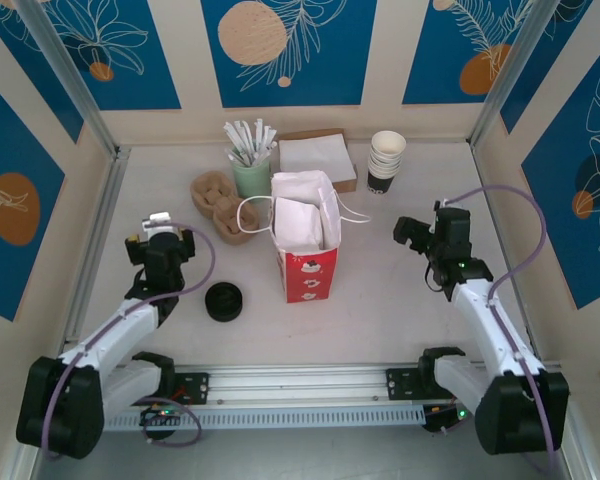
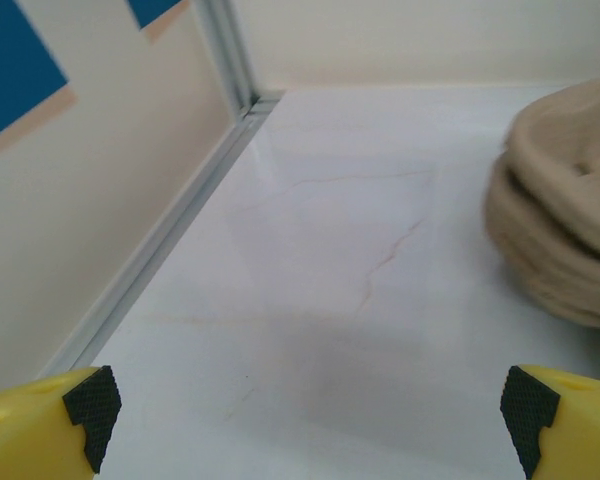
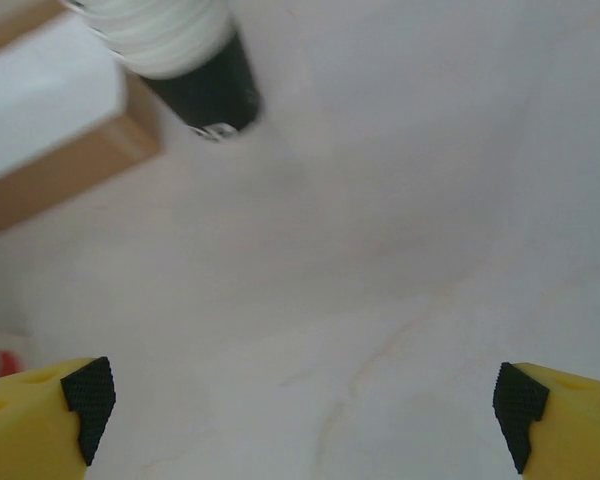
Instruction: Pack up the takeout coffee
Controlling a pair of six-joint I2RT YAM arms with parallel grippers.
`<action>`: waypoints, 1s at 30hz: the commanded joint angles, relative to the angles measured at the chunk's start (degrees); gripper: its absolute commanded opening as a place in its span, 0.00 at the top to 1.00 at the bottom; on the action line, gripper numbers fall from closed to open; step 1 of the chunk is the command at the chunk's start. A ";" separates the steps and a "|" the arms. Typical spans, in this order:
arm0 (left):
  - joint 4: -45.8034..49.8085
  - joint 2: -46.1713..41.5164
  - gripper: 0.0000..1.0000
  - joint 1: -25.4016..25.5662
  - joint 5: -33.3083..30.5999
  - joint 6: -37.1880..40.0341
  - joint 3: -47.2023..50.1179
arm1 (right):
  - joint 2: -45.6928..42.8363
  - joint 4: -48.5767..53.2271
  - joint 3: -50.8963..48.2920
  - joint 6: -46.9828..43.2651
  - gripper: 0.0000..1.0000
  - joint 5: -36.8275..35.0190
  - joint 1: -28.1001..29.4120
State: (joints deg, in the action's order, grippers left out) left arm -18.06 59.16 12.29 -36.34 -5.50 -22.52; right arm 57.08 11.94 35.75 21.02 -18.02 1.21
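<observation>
The right claw (image 3: 305,410) stands with its jaws spread wide and nothing between them, over bare bench (image 3: 400,260). Ahead of it stands the stack of lidless cups (image 3: 195,70), and beside that the brown box of white napkins (image 3: 50,130). The left claw (image 2: 310,415) is just as wide and just as empty. Pale bench lies under it, and the stack of pulp carriers (image 2: 560,220) sits off to its right.

From above, the red-and-white bag (image 1: 307,250) stands upright between the two arms, well apart from both, with its mouth open and its handles drooping outward. A low stack of black lids (image 1: 223,300) sits on the bench near the left arm, and a green cup of straws (image 1: 250,165) stands at the back.

I cannot tell where the takeout coffee is. White paper folds fill what can be seen of the bag's mouth and could be hiding it.

The main risk looks like a wrong pick. The black lids and the dark-bodied lidless cups both resemble the coffee, and either claw could close on one of them. The bag also looks light, so a claw brushing its rim or snagging a handle would likely tip it. A hard squeeze on a paper cup could pop the lid and spill.
</observation>
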 commanded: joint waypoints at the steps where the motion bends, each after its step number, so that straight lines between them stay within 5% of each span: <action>1: -11.15 4.00 0.01 -3.60 3.71 0.68 3.10 | 2.78 -19.16 -6.26 -3.91 0.00 1.10 -1.56; 6: -19.32 12.44 0.01 -5.40 7.70 2.50 4.38 | 11.61 -36.65 -12.79 -7.96 0.00 -0.44 -2.44; 13: -28.17 16.60 0.01 -5.99 16.23 4.94 5.11 | 17.63 -52.92 -16.04 -12.34 0.01 6.36 -2.63; 18: -38.11 24.62 0.01 -5.97 20.76 5.90 5.77 | 18.60 -56.33 -16.95 -12.49 0.01 10.21 -2.95; 28: -33.07 28.83 0.01 -6.05 20.51 5.87 1.37 | 30.03 -66.18 -16.13 -12.93 0.01 13.22 -2.86; 30: -33.14 28.83 0.01 -6.03 20.27 5.72 1.35 | 29.79 -58.52 -12.48 -13.47 0.01 11.67 -1.82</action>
State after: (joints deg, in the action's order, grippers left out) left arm -51.18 87.94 7.11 -16.32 0.19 -19.92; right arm 86.46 -47.22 19.77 9.63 -5.78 -1.45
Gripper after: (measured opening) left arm 0.989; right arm 0.993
